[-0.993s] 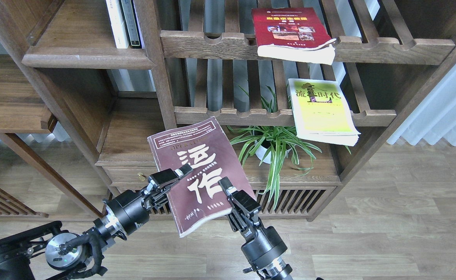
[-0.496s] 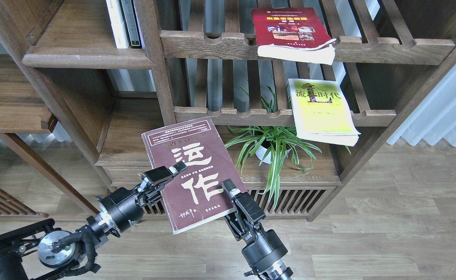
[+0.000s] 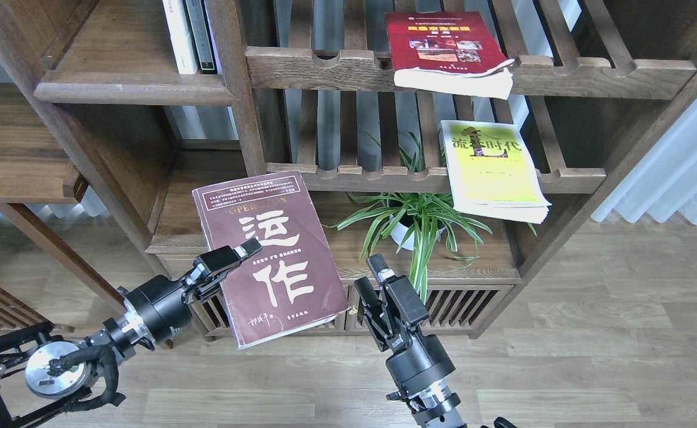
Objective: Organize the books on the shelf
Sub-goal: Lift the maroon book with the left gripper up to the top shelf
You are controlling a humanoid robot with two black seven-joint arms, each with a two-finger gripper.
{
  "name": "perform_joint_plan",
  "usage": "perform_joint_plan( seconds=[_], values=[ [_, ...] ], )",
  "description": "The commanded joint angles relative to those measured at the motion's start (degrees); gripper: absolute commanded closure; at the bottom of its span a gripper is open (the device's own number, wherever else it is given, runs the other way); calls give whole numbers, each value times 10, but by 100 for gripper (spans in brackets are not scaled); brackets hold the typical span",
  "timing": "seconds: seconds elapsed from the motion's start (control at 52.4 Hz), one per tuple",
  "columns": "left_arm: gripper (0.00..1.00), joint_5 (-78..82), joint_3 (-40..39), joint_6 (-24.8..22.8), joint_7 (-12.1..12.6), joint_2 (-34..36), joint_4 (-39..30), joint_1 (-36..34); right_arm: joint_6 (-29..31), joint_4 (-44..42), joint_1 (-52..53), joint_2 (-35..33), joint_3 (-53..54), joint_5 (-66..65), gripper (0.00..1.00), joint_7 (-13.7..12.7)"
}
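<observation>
The dark maroon book point(image 3: 271, 249) with big white characters hangs tilted in front of the low cabinet. My left gripper point(image 3: 236, 257) is shut on its left edge, with one finger on the cover. My right gripper point(image 3: 372, 286) is open and empty, just right of the book and apart from it. The yellow-green book point(image 3: 491, 172) lies on the lower slatted rack and overhangs its rail. The red book point(image 3: 443, 50) lies on the upper slatted rack. The solid dark-brown shelf point(image 3: 134, 94) with a thick front lip is at the upper left.
Thin white and dark-green books point(image 3: 189, 35) stand upright at the right end of the solid shelf. A potted spider plant point(image 3: 415, 221) sits on the low cabinet top point(image 3: 491, 270) beside my right gripper. Another plank shelf point(image 3: 21, 178) juts out at the left.
My right gripper has let go of the maroon book and drawn back to the right. My left gripper has carried the book to the left, and the book now hangs straighter.
</observation>
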Motion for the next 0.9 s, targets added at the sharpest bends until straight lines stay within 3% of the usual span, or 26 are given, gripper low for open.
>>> perform_joint_plan(
  seconds=[0.0, 0.554, 0.878],
  values=[
    [95, 14, -19, 0, 0, 9, 0, 0, 0, -11, 1, 0, 9, 0, 17, 0],
    [96, 61, -91, 0, 1, 34, 0, -23, 0, -31, 21, 0, 12, 0, 16, -1],
    [95, 60, -176, 0, -1, 65, 0, -27, 0, -34, 22, 0, 12, 0, 15, -1]
  ],
)
